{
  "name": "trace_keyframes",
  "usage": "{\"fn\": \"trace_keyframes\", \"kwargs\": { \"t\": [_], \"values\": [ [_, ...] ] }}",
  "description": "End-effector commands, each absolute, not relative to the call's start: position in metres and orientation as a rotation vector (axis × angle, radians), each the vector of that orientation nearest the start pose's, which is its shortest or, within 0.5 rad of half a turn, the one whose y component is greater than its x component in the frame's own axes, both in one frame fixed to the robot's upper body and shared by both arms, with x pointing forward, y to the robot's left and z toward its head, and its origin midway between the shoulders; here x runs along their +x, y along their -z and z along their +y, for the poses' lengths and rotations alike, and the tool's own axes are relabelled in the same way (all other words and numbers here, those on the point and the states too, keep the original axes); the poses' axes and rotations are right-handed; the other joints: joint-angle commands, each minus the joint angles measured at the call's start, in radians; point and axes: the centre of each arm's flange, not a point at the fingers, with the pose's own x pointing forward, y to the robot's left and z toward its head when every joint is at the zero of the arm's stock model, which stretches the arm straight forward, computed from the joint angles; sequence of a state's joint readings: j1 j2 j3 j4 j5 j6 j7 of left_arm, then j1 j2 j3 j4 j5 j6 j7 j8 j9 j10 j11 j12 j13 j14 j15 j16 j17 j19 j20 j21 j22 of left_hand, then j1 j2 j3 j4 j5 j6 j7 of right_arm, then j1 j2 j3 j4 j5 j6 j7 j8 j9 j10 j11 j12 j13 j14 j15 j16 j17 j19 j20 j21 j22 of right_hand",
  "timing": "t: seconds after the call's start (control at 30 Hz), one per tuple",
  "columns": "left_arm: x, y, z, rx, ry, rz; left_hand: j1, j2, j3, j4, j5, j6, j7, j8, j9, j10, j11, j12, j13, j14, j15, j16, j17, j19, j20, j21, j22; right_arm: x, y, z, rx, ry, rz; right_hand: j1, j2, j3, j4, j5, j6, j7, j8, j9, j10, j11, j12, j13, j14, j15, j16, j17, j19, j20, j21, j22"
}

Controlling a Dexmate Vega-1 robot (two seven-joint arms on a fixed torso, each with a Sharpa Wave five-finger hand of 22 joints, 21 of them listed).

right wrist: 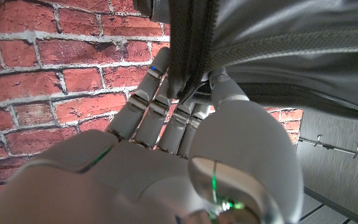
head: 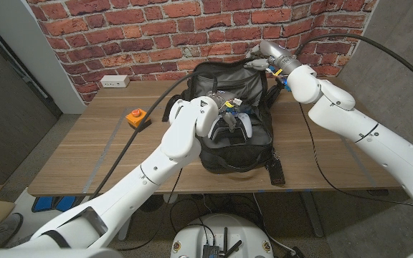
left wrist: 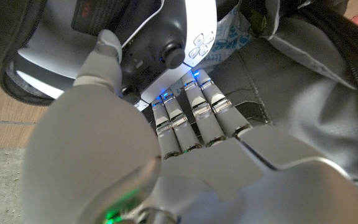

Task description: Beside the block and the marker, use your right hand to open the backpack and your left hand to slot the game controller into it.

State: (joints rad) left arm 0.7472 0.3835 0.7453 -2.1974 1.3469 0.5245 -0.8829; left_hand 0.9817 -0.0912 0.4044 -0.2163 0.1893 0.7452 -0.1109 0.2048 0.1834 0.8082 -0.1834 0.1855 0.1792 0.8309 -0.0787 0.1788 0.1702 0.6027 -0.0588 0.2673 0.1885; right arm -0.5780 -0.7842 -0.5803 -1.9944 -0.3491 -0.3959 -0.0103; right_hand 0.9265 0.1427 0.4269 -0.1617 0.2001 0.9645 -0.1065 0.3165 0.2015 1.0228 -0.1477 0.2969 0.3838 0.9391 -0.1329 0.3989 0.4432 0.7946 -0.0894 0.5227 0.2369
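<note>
Orange block (head: 138,118) left of centre on table (head: 84,154), well apart from bag; marker not made out. Left hand (head: 214,115) at centre frame, fingers (left wrist: 185,109) wrapped on white game controller (head: 241,125), now in backpack (head: 236,143) mouth. Risk: controller snagging on zipper edge, or tipping out onto table if let go early. Right hand (head: 267,57), upper right, pinching top flap (right wrist: 191,50). Thin grip; slip would drop flap onto left hand.

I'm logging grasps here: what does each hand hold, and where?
Left hand holds the game controller by its middle; right hand pinches the backpack's opened flap edge.
</note>
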Motion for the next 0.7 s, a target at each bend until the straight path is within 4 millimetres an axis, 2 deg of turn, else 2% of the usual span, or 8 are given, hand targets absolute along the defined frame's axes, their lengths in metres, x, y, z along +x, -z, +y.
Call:
{"fn": "trace_keyframes", "kwargs": {
  "t": [0.03,0.37,0.7],
  "values": [
    [0.489,-0.078,0.022,1.694,0.109,-0.445,-0.008,0.122,0.047,0.046,0.008,0.075,0.005,0.001,0.005,0.031,-0.026,0.004,0.004,0.034,-0.158,0.003,0.002,0.008,-0.146,0.003,0.002,0.537,-0.170,-0.187,-1.186,0.102,-0.824,0.008,0.015,0.010,-0.001,0.005,0.009,-0.002,0.004,0.003,0.008,0.001,-0.004,0.003,0.013,-0.084,-0.005,0.004,-0.009,-0.119,0.008,0.002],
    [0.499,-0.074,0.011,1.709,0.118,-0.431,-0.007,0.124,0.048,0.046,0.008,0.075,0.008,0.000,0.004,0.031,-0.025,0.004,0.004,0.036,-0.158,0.003,0.002,0.007,-0.146,0.002,0.001,0.537,-0.169,-0.188,-1.179,0.095,-0.831,0.007,0.015,0.011,-0.001,0.005,0.008,0.000,0.001,0.003,0.006,0.000,-0.007,0.004,0.011,-0.084,-0.008,0.005,-0.011,-0.119,0.013,0.001],
    [0.502,-0.066,0.006,1.711,0.053,-0.457,-0.007,0.127,0.050,0.047,0.009,0.080,0.009,0.001,0.004,0.032,-0.025,0.004,0.004,0.038,-0.158,0.003,0.002,0.002,-0.147,-0.001,0.001,0.539,-0.168,-0.188,-1.173,0.078,-0.828,0.006,0.014,0.012,0.000,0.005,0.009,0.001,-0.001,0.004,0.008,0.002,-0.010,0.004,0.009,-0.083,-0.010,0.006,-0.015,-0.118,0.018,0.000]
  ]
}}
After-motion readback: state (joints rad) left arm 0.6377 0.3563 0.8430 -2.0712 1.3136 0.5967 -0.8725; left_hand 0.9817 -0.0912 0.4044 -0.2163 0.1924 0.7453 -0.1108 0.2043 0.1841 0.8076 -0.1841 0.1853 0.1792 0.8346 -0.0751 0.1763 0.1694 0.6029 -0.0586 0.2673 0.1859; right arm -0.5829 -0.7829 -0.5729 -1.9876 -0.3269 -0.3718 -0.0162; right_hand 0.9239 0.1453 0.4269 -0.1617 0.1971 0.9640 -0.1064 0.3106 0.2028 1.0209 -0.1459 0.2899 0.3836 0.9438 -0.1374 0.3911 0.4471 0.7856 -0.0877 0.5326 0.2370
